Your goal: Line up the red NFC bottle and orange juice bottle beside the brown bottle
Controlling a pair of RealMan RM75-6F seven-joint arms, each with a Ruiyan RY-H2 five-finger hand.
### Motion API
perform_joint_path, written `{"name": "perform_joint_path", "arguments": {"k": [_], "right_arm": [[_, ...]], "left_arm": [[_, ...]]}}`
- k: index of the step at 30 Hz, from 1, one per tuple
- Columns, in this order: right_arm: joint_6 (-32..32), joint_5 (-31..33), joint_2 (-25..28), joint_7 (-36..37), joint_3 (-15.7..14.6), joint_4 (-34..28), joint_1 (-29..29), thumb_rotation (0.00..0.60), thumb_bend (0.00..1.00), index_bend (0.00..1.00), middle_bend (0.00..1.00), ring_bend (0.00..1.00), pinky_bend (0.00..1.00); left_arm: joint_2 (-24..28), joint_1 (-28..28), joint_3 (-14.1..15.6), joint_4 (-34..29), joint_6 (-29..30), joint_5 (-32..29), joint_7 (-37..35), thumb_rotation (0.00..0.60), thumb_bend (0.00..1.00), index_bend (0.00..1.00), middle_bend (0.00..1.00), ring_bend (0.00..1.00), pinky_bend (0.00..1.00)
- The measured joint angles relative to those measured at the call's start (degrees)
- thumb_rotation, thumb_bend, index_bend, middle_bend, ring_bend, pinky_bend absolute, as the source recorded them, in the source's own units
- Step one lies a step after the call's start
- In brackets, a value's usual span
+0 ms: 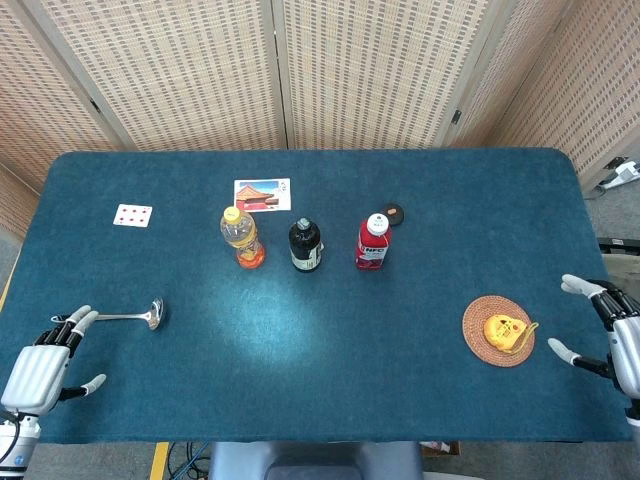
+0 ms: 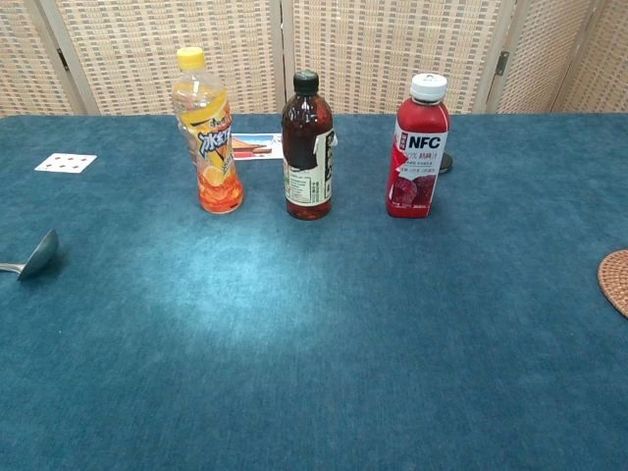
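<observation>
Three bottles stand upright in a row mid-table. The orange juice bottle (image 1: 241, 238) (image 2: 207, 132) with a yellow cap is on the left. The brown bottle (image 1: 305, 245) (image 2: 307, 147) with a black cap is in the middle. The red NFC bottle (image 1: 371, 243) (image 2: 418, 147) with a white cap is on the right. My left hand (image 1: 40, 361) hangs at the front left table edge, fingers apart, holding nothing. My right hand (image 1: 612, 336) is at the right edge, fingers spread, empty. Neither hand shows in the chest view.
A metal spoon (image 1: 124, 317) (image 2: 29, 258) lies front left. A playing card (image 1: 132, 215) (image 2: 65, 163) and a picture card (image 1: 262, 194) lie behind the bottles. A woven coaster (image 1: 484, 337) bearing a yellow object (image 1: 507, 330) sits at the right. A small dark disc (image 1: 394, 213) lies behind the NFC bottle.
</observation>
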Motion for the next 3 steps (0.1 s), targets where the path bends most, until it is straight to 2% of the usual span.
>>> {"name": "perform_joint_path", "arguments": {"k": [3], "right_arm": [[0.0,-0.5,0.1,0.3,-0.2,0.3,-0.2,0.6,0.08,0.25,0.32,0.2,0.4]], "left_arm": [[-0.6,0.1,-0.6,0.8,-0.6,0.3,0.0,0.6,0.11,0.24,0.12,0.2,0.29]]}}
